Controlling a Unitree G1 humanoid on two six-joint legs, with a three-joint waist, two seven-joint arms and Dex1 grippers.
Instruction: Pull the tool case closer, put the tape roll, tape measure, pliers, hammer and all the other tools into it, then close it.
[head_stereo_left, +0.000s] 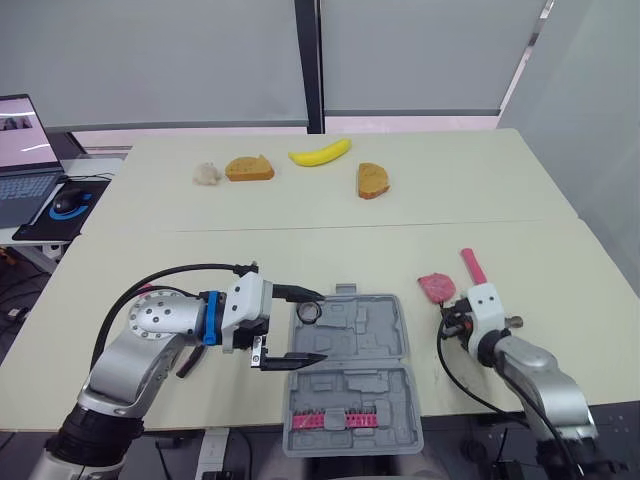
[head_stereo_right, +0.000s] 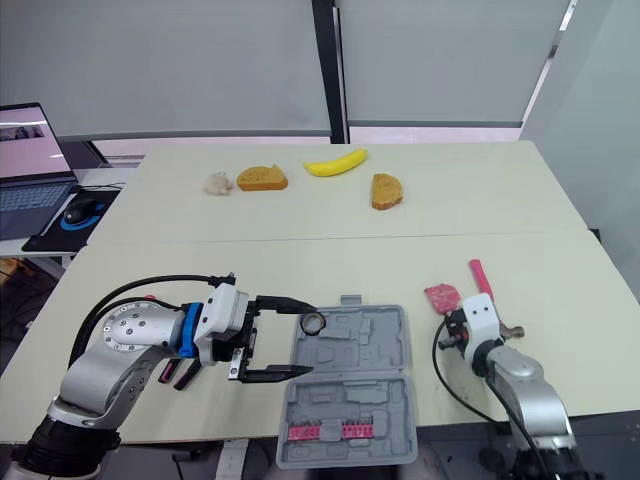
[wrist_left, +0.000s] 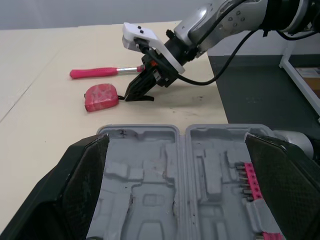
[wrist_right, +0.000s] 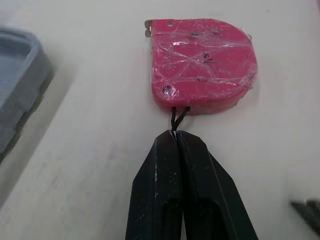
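The grey tool case (head_stereo_left: 350, 372) lies open near the table's front edge, with a pink strip of bits (head_stereo_left: 335, 418) in its near half. My left gripper (head_stereo_left: 304, 326) is open, its fingers spread over the case's left side around a small black tape roll (head_stereo_left: 308, 312). Right of the case lies the pink tape measure (wrist_right: 202, 65). My right gripper (wrist_right: 175, 136) is shut on the tape measure's black cord. The pink-handled hammer (head_stereo_left: 472, 266) lies just beyond. Tools with red and black handles (head_stereo_right: 176, 372) are partly hidden under my left arm.
At the far side of the table lie a banana (head_stereo_left: 320, 153), two bread pieces (head_stereo_left: 249, 168) (head_stereo_left: 372, 180) and a white lump (head_stereo_left: 207, 174). A laptop (head_stereo_left: 25, 160) and a mouse (head_stereo_left: 68, 203) sit on a side desk at the left.
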